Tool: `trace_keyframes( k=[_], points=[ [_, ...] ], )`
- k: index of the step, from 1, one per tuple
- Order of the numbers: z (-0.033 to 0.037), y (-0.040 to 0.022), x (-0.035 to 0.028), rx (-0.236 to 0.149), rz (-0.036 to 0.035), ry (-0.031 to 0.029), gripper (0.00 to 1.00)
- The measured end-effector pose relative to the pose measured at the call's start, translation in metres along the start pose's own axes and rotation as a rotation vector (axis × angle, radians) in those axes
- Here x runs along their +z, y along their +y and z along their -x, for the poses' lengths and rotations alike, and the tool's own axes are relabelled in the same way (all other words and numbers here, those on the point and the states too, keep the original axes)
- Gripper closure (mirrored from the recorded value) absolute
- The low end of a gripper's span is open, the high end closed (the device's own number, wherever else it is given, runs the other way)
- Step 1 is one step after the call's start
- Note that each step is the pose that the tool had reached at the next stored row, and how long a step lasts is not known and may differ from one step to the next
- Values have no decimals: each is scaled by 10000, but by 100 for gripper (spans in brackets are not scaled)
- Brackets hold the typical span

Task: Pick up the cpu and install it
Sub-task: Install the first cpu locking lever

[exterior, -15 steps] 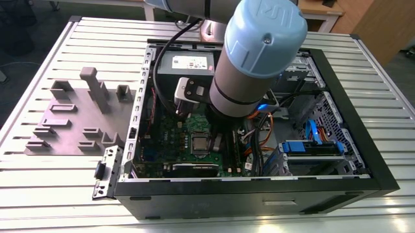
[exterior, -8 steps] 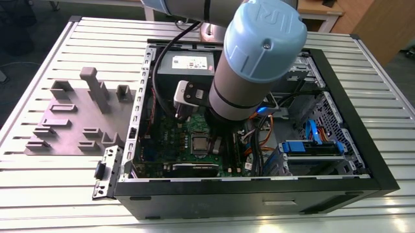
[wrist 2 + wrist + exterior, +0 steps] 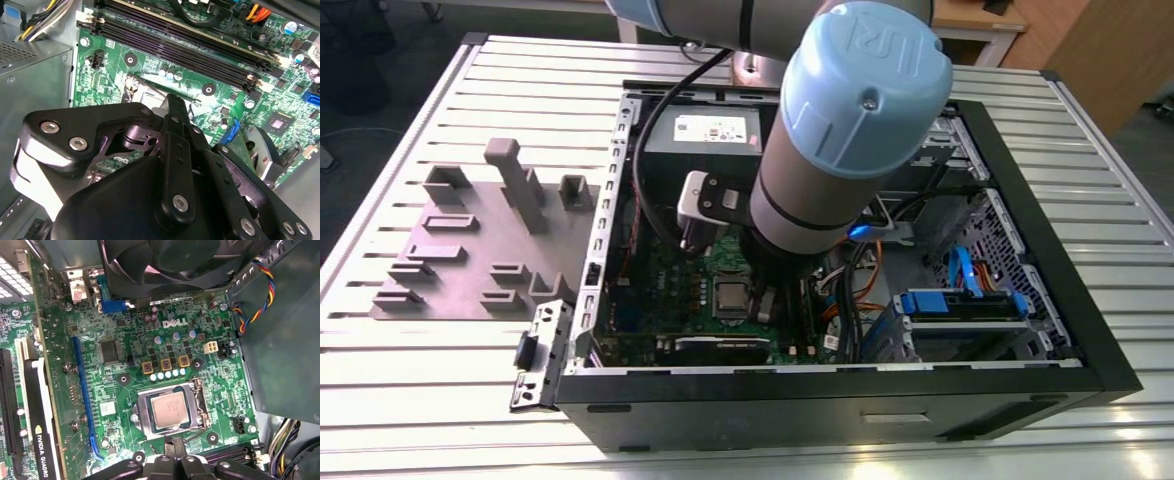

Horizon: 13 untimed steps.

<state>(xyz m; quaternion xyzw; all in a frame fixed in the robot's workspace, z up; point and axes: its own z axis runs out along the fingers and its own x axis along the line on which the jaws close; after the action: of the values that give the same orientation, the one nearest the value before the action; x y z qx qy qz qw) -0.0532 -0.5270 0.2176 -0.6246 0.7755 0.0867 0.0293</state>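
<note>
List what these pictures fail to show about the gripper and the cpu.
- Gripper fingertips: in the second wrist view the gripper's own black linkage covers them, so open or shut cannot be told; in the first wrist view the picture edge cuts them off.
- Whether anything is held: hidden the same way.
- The cpu sits inside the socket frame in the first wrist view; whether it is latched cannot be judged.
- In the exterior view the arm blocks the gripper.

The black end effector (image 3: pixel 172 107) hangs over a green motherboard (image 3: pixel 150 65) (long memory slots (image 3: pixel 175 37) beyond).
</note>
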Motion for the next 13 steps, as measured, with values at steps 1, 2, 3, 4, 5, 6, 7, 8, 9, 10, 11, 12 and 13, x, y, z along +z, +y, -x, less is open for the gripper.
trace_keyframes(
  k=[1, 2, 3, 4, 5, 6, 7, 8, 9, 10, 11, 12, 13],
  points=[
    [-1, -1, 8, 0, -1, 0, 90],
    [-3, -2, 17, -1, -1, 2, 90],
    [-5, -3, 26, 0, 0, 3, 90],
    [-6, -4, 34, -1, 0, 4, 90],
    [-7, -5, 40, -1, 0, 3, 90],
    [-8, -5, 46, -1, -1, 3, 90],
    [-9, -6, 52, -1, -1, 4, 90],
    [-10, -7, 59, 0, -1, 3, 90],
    [-11, -7, 64, -1, -1, 4, 90],
    [-13, -8, 69, 0, -1, 4, 90],
    [-15, -9, 72, 0, 0, 4, 90],
    [-18, -10, 77, -1, 0, 3, 90],
    [-20, -10, 80, 0, 0, 3, 90]
  ],
)
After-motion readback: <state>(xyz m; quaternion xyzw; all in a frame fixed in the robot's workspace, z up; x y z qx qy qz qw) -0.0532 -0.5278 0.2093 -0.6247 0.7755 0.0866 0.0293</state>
